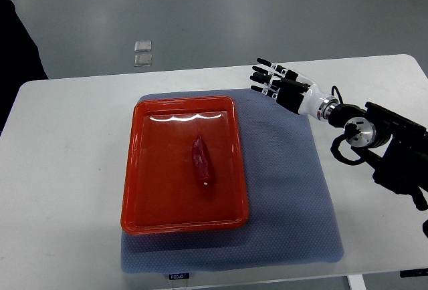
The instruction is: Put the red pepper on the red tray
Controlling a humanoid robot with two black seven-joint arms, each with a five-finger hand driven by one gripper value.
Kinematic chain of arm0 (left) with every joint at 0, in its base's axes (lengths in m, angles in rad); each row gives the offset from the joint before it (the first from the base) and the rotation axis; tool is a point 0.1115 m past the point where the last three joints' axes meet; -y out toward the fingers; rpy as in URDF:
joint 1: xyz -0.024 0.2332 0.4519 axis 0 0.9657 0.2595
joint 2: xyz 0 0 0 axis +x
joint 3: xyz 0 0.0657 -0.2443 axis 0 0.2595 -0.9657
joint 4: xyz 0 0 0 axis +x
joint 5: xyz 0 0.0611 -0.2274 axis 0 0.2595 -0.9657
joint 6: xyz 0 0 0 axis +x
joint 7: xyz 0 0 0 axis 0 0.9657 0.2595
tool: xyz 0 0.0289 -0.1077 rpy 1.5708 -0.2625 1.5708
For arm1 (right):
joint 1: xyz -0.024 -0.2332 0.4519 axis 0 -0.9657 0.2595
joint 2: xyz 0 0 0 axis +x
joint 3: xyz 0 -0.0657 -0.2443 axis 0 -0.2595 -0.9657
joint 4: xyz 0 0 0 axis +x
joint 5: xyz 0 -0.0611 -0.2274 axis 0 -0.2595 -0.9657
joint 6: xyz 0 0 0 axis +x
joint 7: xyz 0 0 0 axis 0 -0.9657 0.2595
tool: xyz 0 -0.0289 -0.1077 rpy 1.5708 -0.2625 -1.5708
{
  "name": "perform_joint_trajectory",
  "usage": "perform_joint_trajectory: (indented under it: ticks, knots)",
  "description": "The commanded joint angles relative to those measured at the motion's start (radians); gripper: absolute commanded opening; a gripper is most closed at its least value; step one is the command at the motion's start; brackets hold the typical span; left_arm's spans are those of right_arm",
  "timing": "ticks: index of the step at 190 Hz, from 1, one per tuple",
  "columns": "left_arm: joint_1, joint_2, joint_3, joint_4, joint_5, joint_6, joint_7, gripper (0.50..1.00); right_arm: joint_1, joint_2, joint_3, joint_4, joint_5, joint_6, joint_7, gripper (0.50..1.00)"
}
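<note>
From my seat the red pepper (202, 161) lies inside the red tray (144, 170), near the tray's middle, resting on its floor and apart from all four walls. I judge the placing step as done, so what is in hand now is the retreat. The right hand (275, 83) hovers beyond the tray's far right corner, clear of the rim, its fingers (262, 75) stretched out and spread, holding nothing. Its arm runs off from the tray toward the right edge of the picture. The left hand does not show at all. For the next move I would only need to carry the right hand farther from the tray without dipping toward it; I see nothing in that path that would snag. The pepper's long axis runs roughly along the tray's long sides, tilted slightly, its far end a little toward the tray's left wall. The far end looks narrower, so I take that as the tip, though I cannot make out a stem. The tray sits on a blue-grey mat (294, 190) spread on the white worktop (67, 170).
</note>
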Motion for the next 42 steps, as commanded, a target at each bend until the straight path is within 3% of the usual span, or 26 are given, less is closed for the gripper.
perform_joint_trajectory:
  ticks: [1, 42]
  knots:
    - [0.0, 0.0, 0.0, 0.0, -0.001, 0.0, 0.0, 1.0, -0.004, -0.004, 0.025, 0.002, 0.0, 0.0, 0.003, 0.913]
    - [0.0, 0.0, 0.0, 0.0, 0.001, 0.0, 0.0, 1.0, -0.024, -0.011, 0.027, 0.002, -0.001, 0.0, 0.003, 0.913]
